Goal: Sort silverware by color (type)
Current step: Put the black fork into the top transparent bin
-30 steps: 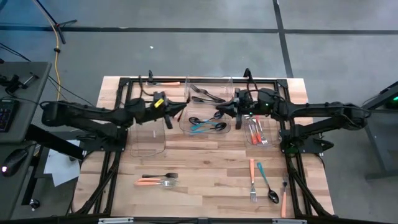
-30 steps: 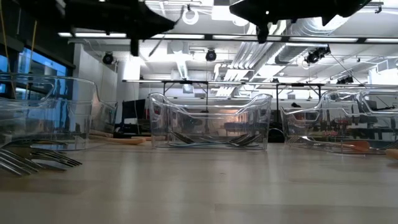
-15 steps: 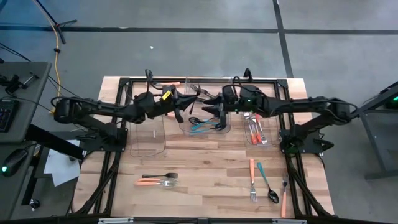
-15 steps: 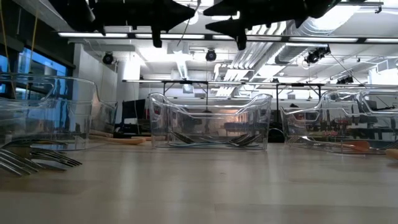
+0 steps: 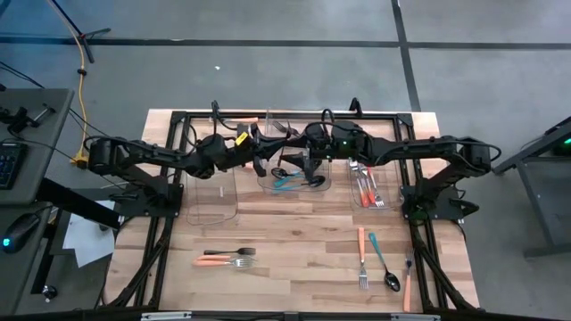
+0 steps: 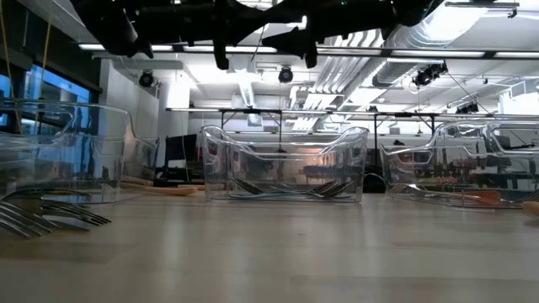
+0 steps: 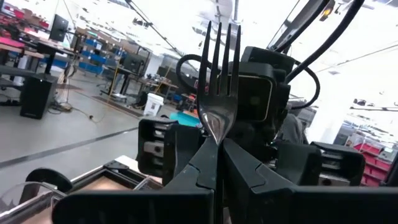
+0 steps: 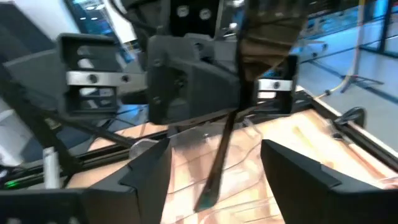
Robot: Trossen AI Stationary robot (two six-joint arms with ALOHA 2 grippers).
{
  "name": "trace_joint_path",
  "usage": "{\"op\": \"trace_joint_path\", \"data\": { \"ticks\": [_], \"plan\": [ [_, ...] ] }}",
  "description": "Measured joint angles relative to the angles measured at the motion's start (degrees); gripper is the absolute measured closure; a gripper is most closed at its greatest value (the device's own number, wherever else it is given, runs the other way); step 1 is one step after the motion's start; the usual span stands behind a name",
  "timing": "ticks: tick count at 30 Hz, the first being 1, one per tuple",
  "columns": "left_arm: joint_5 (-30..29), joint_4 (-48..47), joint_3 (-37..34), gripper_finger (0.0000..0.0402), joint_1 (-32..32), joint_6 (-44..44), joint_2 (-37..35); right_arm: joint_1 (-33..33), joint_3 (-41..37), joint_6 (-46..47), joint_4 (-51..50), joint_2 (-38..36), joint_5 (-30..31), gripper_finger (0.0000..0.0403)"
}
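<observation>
L gripper (image 7: 214, 168) pinches slim black fork (image 7: 219, 81) tines-up, w/ spread R gripper (image 8: 214, 165) facing it over the mid bin.

A grey floor (image 5: 268, 71) with dark seams surrounds the wooden table (image 5: 294, 250). At nine o'clock stands a desk (image 5: 22, 134); a yellow cable (image 5: 82, 62) runs at ten. In the low view, ceiling lights (image 6: 253, 49) and ducts (image 6: 421, 38) hang above distant workbenches (image 6: 278, 118).
</observation>
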Motion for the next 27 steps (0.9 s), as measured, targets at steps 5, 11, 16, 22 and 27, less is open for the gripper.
{"op": "trace_joint_path", "data": {
  "ticks": [5,11,16,22,27],
  "plan": [
    [0.03,-0.09,0.00,0.0401,-0.01,0.02,0.00,0.00,0.00,-0.18,0.63,0.00,2.76,0.0227],
    [0.04,-0.06,0.00,0.0401,0.00,0.60,0.00,0.04,0.00,0.28,0.87,0.00,2.36,0.0292],
    [0.05,-0.11,0.00,0.0401,-0.02,0.62,0.00,0.02,-0.01,0.65,0.85,0.00,2.23,0.0332],
    [0.13,-0.38,0.00,0.0385,-0.02,2.41,0.00,0.02,-0.05,1.41,0.82,0.00,2.24,0.0396],
    [0.13,-1.14,-0.02,0.0351,-0.02,3.48,0.00,0.02,-0.09,1.39,0.85,0.00,2.29,0.0397]
  ]
}}
